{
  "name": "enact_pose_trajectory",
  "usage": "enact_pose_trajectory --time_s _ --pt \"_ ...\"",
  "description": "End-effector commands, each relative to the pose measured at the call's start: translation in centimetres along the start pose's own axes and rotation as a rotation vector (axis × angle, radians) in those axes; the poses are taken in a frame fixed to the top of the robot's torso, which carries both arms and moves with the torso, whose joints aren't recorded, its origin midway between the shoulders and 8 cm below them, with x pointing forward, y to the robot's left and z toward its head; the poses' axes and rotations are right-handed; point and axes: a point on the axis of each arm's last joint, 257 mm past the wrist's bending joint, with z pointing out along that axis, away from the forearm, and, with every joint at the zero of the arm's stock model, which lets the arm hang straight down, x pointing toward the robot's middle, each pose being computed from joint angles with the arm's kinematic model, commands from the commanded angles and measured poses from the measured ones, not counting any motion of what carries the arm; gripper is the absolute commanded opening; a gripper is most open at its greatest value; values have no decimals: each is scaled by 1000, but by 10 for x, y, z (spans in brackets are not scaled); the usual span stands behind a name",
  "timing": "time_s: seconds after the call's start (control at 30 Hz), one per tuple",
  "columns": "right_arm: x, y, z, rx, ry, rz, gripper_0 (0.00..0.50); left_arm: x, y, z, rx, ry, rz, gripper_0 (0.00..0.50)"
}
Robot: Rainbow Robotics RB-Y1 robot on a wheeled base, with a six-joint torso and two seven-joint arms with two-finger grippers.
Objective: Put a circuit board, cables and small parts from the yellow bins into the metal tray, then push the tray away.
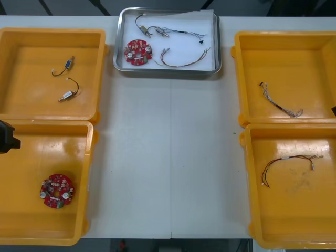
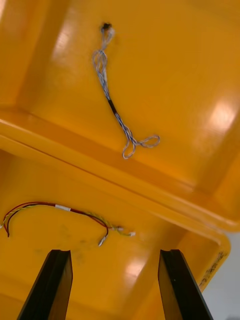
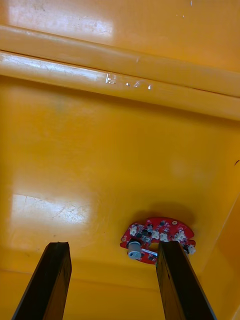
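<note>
Apart — left fingers [image 3: 42,282], right fingers [image 2: 47,287] (aloft)

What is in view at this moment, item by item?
Table: one, light, under everything.
Bins: four, yellow, two at each side.
Tray: one, metal, white inside, far middle.
Boards: two, red; one in the tray, one in the near left bin.
Metal parts: two, on black cables, far left bin.
Twisted cable: one, blue and white, far right bin.
Red-yellow cable: one, near right bin.
Tray cables: about three, mixed colours, beside the board.
Left gripper: black fingers, open, over the near left bin.
Right gripper: black fingers, open, over the near right bin.
</note>
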Motion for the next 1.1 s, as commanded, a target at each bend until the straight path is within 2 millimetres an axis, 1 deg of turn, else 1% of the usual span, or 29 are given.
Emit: enact_pose_trajectory --time_s 0.03,0.07,0.17,0.33,0.53,0.73,0.77,0.93,1.1 --pt "24 -15 -7 40 33 161 500 -7 -1 -7 -2 -27 67 500" --pt "24 -15 -7 40 33 161 500 -7 -1 -7 -2 -27 67 500" --pt "31 -10 -1 29 57 256 500 -7 -1 -7 -2 -27 67 500" --pt "37 7 11 -12 81 347 500 -7 -1 -7 -2 -27 67 500" --pt "48 16 22 -10 131 354 500 -7 -1 -7 -2 -27 67 500" --pt "51 29 32 -14 147 342 500 -7 -1 -7 -2 -27 67 500" --pt "52 34 35 -25 151 349 500 -7 -1 -7 -2 -27 67 500" --pt "52 40 41 -36 150 351 500 -7 -1 -7 -2 -27 67 500" --pt "52 40 41 -36 150 351 500 -7 -1 -7 -2 -27 67 500"
